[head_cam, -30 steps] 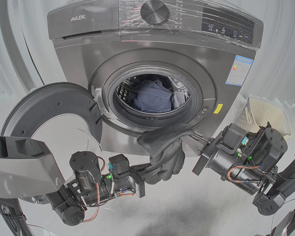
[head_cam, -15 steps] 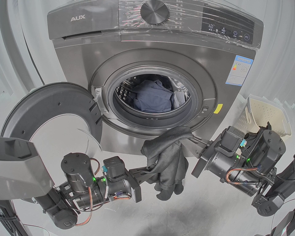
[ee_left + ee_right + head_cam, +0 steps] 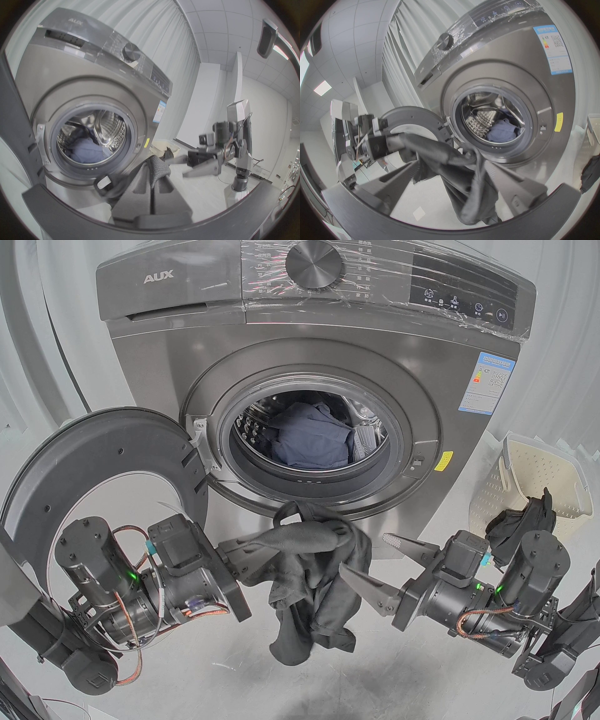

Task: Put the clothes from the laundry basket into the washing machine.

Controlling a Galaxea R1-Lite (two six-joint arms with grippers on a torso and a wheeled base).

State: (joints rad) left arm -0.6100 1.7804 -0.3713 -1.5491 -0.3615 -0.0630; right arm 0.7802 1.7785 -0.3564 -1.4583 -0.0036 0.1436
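A dark grey garment [image 3: 312, 577] hangs in front of the washing machine [image 3: 187, 359], just below its round opening. My left gripper [image 3: 262, 549] is shut on the garment's upper fold, and in the left wrist view its fingers [image 3: 137, 190] pinch the cloth [image 3: 157, 167]. My right gripper [image 3: 362, 552] stands open beside the garment, to its right and not holding it. In the right wrist view the cloth [image 3: 468, 184] hangs between the spread fingers [image 3: 515, 184]. A blue garment [image 3: 309, 437] lies inside the drum. Another dark garment [image 3: 519, 524] is draped over the cream laundry basket [image 3: 550, 471].
The machine's round door [image 3: 106, 452] stands swung open on the left, close above my left arm. The basket sits on the floor to the right of the machine, beside my right arm. Pale floor [image 3: 375, 671] lies below the hanging cloth.
My right gripper let go of the dark garment, opened and moved down a little. My left gripper moved up and to the left with the garment, which now hangs from it alone.
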